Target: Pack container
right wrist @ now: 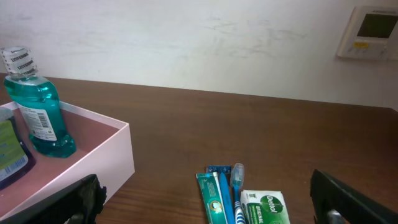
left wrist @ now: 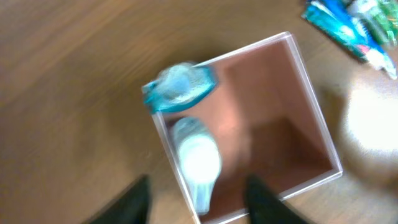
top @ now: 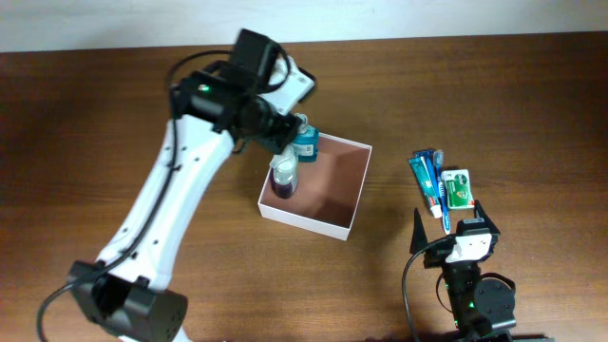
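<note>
The container (top: 338, 182), a square white-walled box with a reddish-brown inside, sits mid-table. A teal bottle (top: 304, 142) stands in its back left corner. A clear bottle with a white cap and dark liquid (top: 283, 177) stands beside it along the left wall. My left gripper (top: 285, 152) hovers over these bottles. In the blurred left wrist view its jaws (left wrist: 199, 208) are open, spread either side of the white-capped bottle (left wrist: 198, 158) and not touching it. My right gripper (top: 454, 243) is open and empty, low near the front edge.
A toothpaste tube (top: 423, 180), a blue toothbrush (top: 438, 186) and a green Dettol soap pack (top: 460, 188) lie together right of the container, just beyond my right gripper. They show in the right wrist view too, the soap (right wrist: 264, 208) nearest.
</note>
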